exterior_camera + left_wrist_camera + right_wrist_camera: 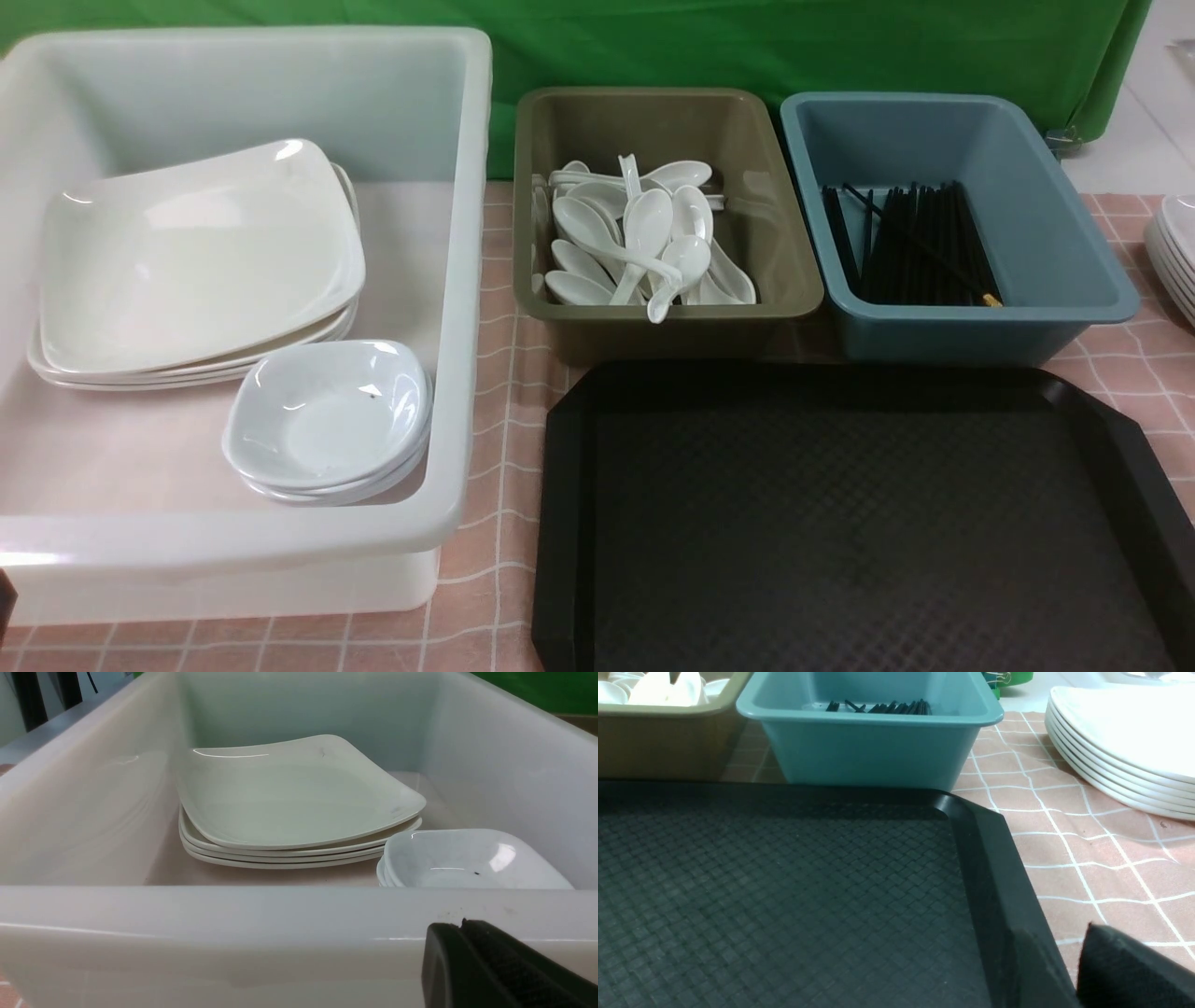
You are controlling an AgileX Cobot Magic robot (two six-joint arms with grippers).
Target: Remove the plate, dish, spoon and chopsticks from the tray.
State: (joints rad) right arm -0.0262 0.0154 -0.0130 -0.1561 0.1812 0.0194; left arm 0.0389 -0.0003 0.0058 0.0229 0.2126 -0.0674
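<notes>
Front view: bare tray (859, 523) at near right, plates (196, 261) stacked in the white tub (462, 280) at left; left wrist view: left gripper (460, 926) clenched, empty, mostly cut off; right wrist view: right gripper (1115, 961) both fingers visible, part open.

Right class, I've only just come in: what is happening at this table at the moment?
Nothing is being handled. The black tray holds no tableware in any view. Large plates and small dishes are stacked in the white tub, spoons fill the brown bin, and chopsticks lie in the blue bin. The left gripper is shut outside the tub; the right gripper sits beside the tray's corner, holding nothing visible.
</notes>
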